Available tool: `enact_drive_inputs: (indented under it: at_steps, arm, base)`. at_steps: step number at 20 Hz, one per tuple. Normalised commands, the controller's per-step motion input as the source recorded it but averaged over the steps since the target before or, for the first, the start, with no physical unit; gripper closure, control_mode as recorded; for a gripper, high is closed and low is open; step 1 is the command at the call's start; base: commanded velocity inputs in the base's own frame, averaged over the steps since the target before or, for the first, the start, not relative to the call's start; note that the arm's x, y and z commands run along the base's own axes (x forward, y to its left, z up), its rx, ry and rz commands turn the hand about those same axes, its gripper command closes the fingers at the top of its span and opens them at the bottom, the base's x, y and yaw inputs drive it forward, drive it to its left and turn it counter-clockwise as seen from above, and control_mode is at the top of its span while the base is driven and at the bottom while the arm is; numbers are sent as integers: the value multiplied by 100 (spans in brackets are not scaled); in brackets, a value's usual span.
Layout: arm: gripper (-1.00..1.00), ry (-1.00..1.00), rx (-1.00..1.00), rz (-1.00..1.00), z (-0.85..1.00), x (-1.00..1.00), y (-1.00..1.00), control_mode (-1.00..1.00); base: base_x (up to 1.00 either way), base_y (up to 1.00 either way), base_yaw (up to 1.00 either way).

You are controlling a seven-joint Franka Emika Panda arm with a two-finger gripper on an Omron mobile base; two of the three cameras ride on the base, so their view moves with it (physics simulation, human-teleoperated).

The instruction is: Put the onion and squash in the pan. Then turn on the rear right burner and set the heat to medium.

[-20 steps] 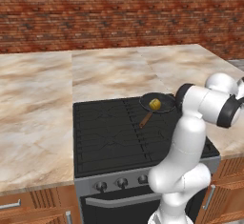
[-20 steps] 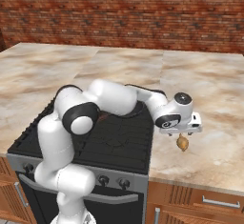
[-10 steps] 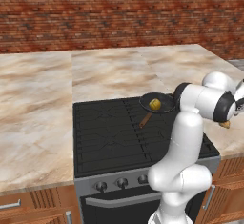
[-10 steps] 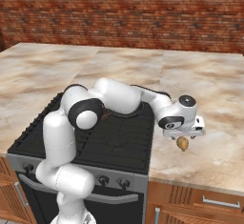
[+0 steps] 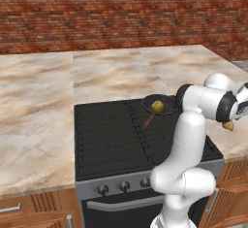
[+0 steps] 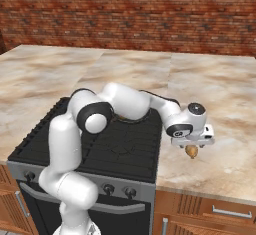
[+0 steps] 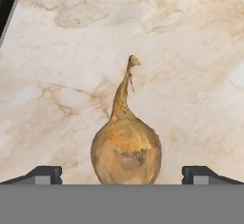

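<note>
Nearest to us, our end effector (image 6: 192,148) has come lower over the last second and now sits down around the onion (image 7: 126,151), which lies on the bench (image 6: 220,164) just right of the cooktop (image 6: 100,144), close to the bench's front edge. In the hand view the two fingertips (image 7: 42,174) stand spread wide on either side of the bulb, apart from it, with the stem tip pointing away from us; nothing is pinched yet. We judge that this descent has brought the grasp into line: the onion sits between the fingers, so closing on it looks like the next thing called for, and the round bulb could roll or squirt out if the fingers meet it off centre.

Farther back, toward the rear right of the cooktop, the pan (image 5: 162,105) rests on the grate with its wooden handle angled toward the front. The squash (image 5: 157,106) already lies inside it, so we count that half of the loading as done. The onion and the burner setting remain.
</note>
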Motion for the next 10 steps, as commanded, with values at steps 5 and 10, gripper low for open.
enact_drive_inputs:
  at_steps: [5,10]
  arm:
    - [-100,2,0,0,-16,8,0,-100]
    - [-100,3,1,0,-9,6,0,-100]
  base:
    - [0,0,0]
    - [0,0,0]
